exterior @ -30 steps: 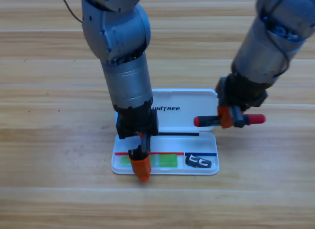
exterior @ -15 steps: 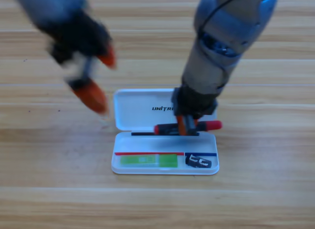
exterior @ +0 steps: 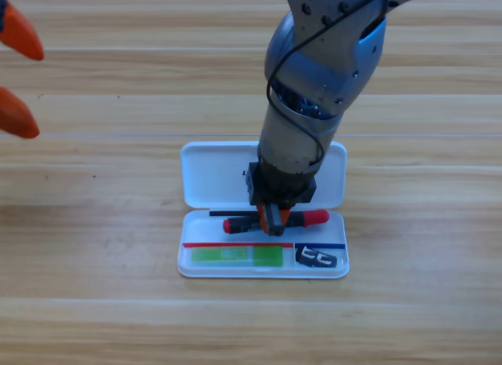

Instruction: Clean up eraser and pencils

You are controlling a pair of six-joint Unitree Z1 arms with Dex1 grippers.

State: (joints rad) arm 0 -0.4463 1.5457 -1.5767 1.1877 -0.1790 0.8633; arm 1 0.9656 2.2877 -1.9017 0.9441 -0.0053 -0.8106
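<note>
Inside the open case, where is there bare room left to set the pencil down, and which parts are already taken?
The right gripper holds the pencil over the white case's upper tray strip, bare either side of it. The lower strip is crowded: green eraser left, small black item right. The left gripper waits at the left edge.

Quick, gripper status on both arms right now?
Left gripper: open, empty, waiting at the picture's left edge.
Right gripper: shut on the pencil, holding it over the white case.
</note>
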